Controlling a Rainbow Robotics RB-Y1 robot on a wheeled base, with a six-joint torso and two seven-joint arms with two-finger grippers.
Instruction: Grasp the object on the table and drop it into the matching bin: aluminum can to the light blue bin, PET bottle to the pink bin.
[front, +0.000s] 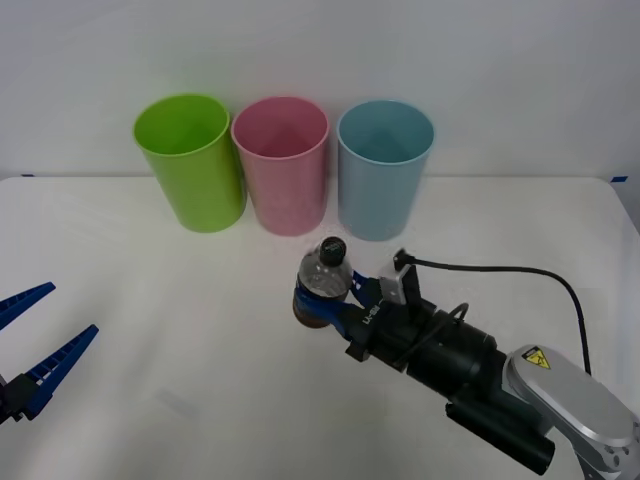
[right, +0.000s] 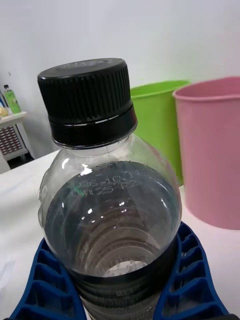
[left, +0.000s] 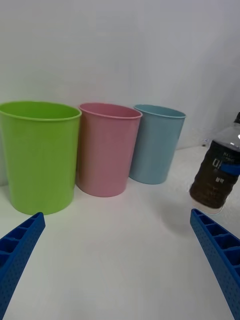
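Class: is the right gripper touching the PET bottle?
Touching. In the right wrist view, the right gripper's blue fingers press against both sides of the PET bottle.

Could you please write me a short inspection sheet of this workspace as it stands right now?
Surface: white table, bare near the front.
Job's things: bottle, black cap, held off the table; pink bin and light blue bin upright at the back.
Clutter: lime green bin beside the pink one.
Hands: right hand shut on the bottle; left hand open, idle at the table's left.
Cables: black cable along the right arm.
Surroundings: plain white wall.
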